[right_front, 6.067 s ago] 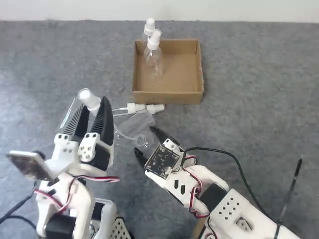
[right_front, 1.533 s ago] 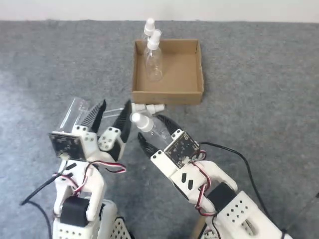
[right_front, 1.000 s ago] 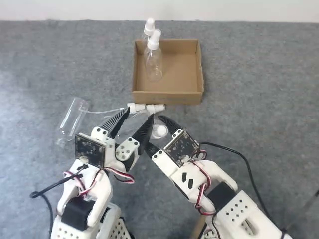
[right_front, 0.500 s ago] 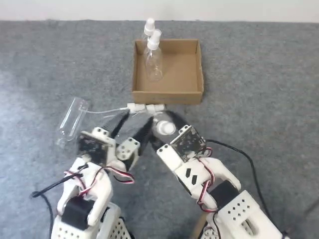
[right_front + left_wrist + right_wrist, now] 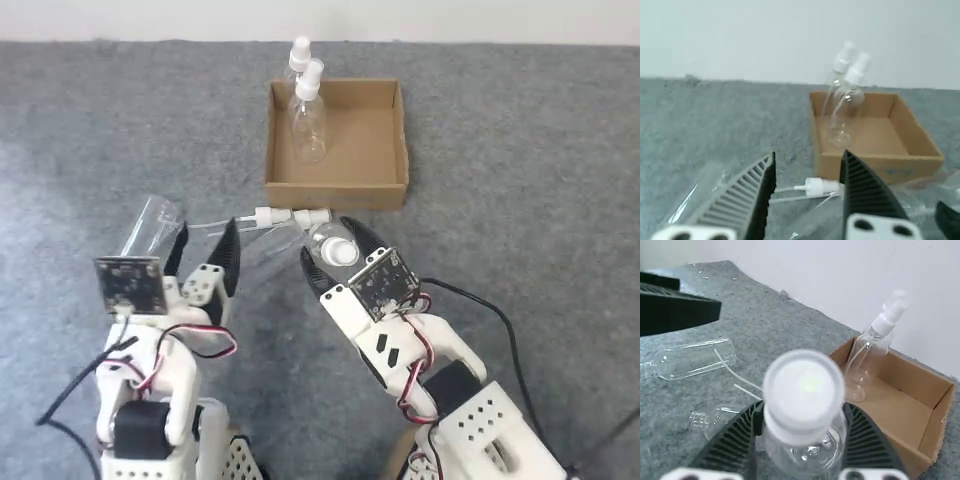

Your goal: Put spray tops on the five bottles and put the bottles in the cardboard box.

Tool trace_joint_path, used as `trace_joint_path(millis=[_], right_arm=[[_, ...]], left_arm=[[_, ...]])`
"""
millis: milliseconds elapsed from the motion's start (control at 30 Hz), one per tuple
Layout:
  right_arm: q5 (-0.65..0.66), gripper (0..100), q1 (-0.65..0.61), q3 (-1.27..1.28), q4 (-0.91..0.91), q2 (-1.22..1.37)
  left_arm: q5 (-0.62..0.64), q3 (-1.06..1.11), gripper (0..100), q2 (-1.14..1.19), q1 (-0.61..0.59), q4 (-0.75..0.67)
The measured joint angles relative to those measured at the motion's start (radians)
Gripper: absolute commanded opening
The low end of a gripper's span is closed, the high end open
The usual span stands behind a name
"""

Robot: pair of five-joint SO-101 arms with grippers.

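Cardboard box point(image 5: 385, 190): 2 capped bottles point(image 5: 308, 120) stand in its far-left corner. Right end effector point(image 5: 338, 255): clamped on a 3rd capped bottle point(image 5: 804, 390), upright, just before the box, unboxed. On the desk point(image 5: 520, 150): 2 uncapped bottles point(image 5: 695, 357), 2 spray tops point(image 5: 290, 215). Left end effector point(image 5: 205, 240): part open, empty, drawn back leftward from the held bottle since 0.5 s ago.

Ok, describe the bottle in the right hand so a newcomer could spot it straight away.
Find the cardboard box at the far side of the grey mat. Just in front of its near wall, the right hand grips a clear bottle. It is the only bottle in a hand: two capped ones stand at the box's far corner, and the bottle lying left has no top.
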Motion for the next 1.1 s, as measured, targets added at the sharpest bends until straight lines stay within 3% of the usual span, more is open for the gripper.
trace_joint_path(millis=[267,667,1100], right_arm=[[0.000,9.1,0.000,-0.158,0.221,0.000],[0.000,8.8,0.000,-0.382,0.269,0.017],[0.000,9.1,0.000,-0.736,0.311,0.393]], left_arm=[[0.066,0.023,20,0.003,-0.054,0.009],[0.068,0.035,20,0.002,-0.176,0.009],[0.068,0.043,20,0.002,-0.184,0.009]])
